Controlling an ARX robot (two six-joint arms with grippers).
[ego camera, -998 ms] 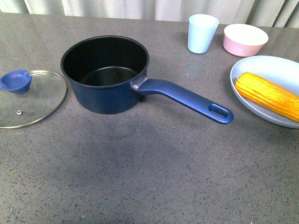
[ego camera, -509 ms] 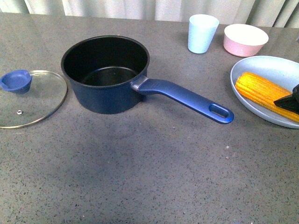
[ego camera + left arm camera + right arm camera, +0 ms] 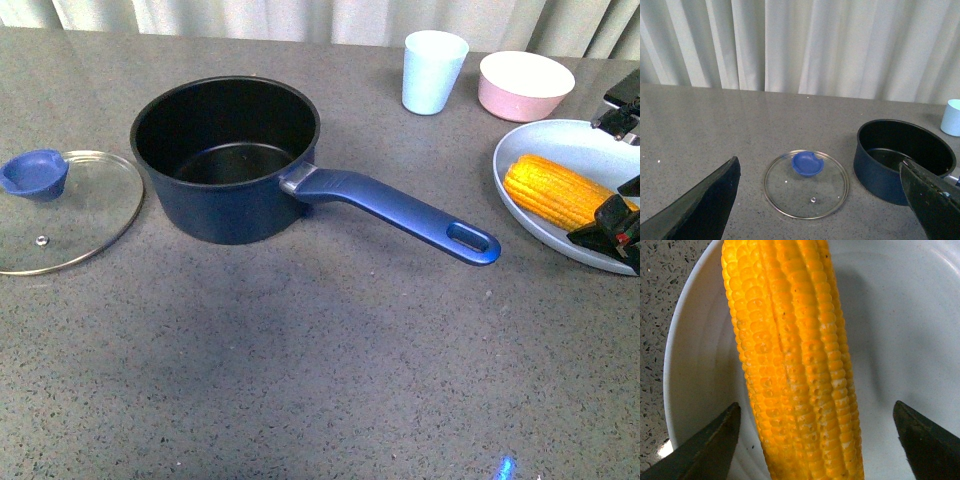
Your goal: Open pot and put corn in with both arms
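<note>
- Lid (image 3: 70, 215) off on counter (image 3: 330, 380); pot (image 3: 225, 190) was open, empty.
- Corn (image 3: 555, 190) lay on plate (image 3: 590, 150); R hand (image 3: 816, 412) wide open astride it, empty.
- L hand (image 3: 818, 166) open, empty.
- Risk: corn could roll/slip if pinch landed off-ctr.

The left gripper (image 3: 818, 163) hangs wide open above the grey speckled surface (image 3: 715, 125). Between its black fingers (image 3: 705, 202) lies a round glass lid (image 3: 787, 195) with a blue knob (image 3: 807, 164), just beside the uncovered dark navy-blue saucepan (image 3: 880, 167).
</note>
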